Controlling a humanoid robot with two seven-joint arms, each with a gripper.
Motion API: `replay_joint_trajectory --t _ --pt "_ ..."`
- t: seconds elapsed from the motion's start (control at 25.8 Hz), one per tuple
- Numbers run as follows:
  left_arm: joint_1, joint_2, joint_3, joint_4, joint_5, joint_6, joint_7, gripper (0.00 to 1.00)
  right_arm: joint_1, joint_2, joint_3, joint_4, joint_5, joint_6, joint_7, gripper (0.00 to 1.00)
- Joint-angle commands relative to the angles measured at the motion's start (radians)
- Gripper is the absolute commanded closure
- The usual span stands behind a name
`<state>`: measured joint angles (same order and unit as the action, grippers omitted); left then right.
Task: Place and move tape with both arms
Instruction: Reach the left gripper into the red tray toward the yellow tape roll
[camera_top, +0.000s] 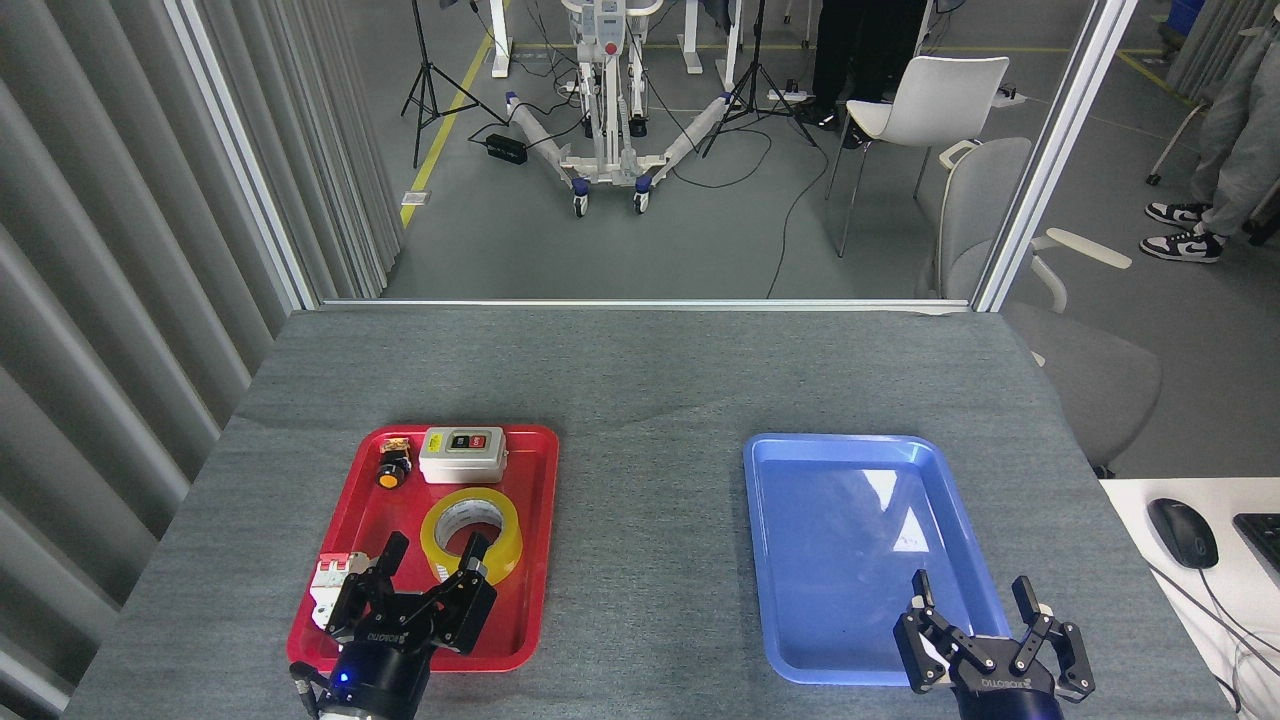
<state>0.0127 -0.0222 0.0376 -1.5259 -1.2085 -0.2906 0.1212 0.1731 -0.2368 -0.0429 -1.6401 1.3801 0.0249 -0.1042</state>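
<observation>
- A robotics lab or test bay; a grey felt-covered table (640, 380) stands inside an aluminium-framed enclosure (1040, 160)
- Beyond it, a grey floor with yellow tape lines (445, 115), a wheeled white lifting rig (610, 130), tripods (430, 80) and trailing cables (790, 215)
- Office chairs (930, 100); a computer mouse (1182, 532) on a side desk

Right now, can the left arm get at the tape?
Probably yes. The left gripper is open near the tape in the red tray, its fingers still higher than the roll, nothing between them.
</observation>
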Motion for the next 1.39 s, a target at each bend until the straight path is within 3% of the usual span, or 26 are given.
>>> replay_joint_trajectory --t 0.0,0.15,0.31,0.85,0.97,1.2,1.36 --pt "0.000 0.001 -0.001 0.003 0.000 -0.001 0.000 0.00 -0.001 -0.035 -0.003 -0.001 -0.007 -0.010 -0.002 0.00" --pt "-0.002 0.001 0.001 0.010 0.000 -0.001 0.000 0.00 0.003 -0.085 -0.037 0.000 -0.013 -0.053 -0.002 0.00" --pt "-0.002 -0.001 0.001 0.009 0.000 -0.001 0.000 0.00 0.006 -0.082 -0.092 0.002 -0.039 -0.132 0.001 0.00" --pt "-0.042 -0.002 -0.004 0.007 -0.002 0.051 -0.026 0.00 0.011 -0.070 -0.120 0.013 -0.041 -0.126 0.006 0.00" --pt "-0.065 0.001 -0.004 0.007 0.000 0.067 -0.166 0.00 0.011 -0.070 -0.120 0.013 -0.041 -0.126 0.004 0.00" --pt "-0.138 0.005 -0.062 0.012 0.000 0.225 -0.568 0.00 0.009 -0.068 -0.121 0.022 -0.042 -0.126 -0.002 0.00" --pt "-0.212 0.041 -0.084 0.053 0.001 0.304 -0.735 0.00 0.009 -0.068 -0.121 0.026 -0.042 -0.126 -0.003 0.00"
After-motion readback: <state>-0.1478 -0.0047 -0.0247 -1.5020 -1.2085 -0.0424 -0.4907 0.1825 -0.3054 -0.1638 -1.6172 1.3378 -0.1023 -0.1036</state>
